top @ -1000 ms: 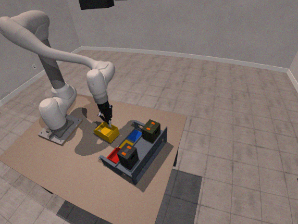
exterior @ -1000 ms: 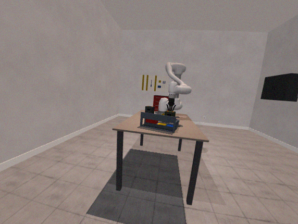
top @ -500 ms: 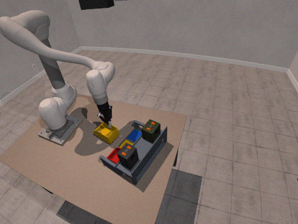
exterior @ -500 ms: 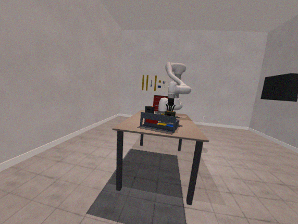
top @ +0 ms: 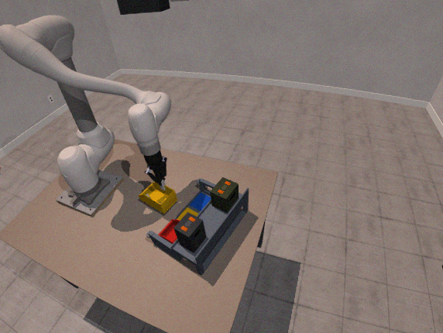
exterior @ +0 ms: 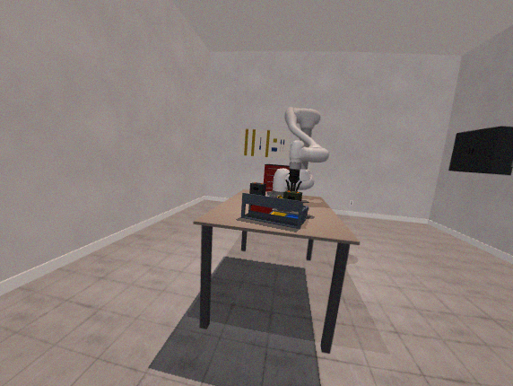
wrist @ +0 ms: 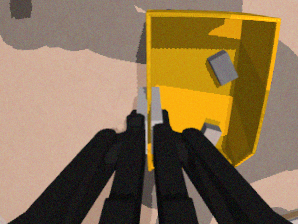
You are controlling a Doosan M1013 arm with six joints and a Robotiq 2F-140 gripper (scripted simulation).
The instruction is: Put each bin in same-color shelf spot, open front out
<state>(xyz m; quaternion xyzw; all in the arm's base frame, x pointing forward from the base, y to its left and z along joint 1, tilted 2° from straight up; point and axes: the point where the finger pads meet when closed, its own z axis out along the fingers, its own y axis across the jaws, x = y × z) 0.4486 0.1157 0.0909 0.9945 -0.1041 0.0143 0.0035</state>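
Hand [top: 163, 187] [exterior: 293, 190] [wrist: 149, 100] clamped on one wall of yellow bin [top: 158, 197] [wrist: 192, 75]; two grey blocks inside. Bin at desk's [top: 116, 263] [exterior: 229, 215] middle, left of slate shelf [top: 224, 233] [exterior: 272, 200] in top view.

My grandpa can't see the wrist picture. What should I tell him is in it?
The robot's black hand pinches one side wall of a yellow bin, one finger inside and one outside. Two small gray parts lie in the bin, over a tan tabletop with shadows.
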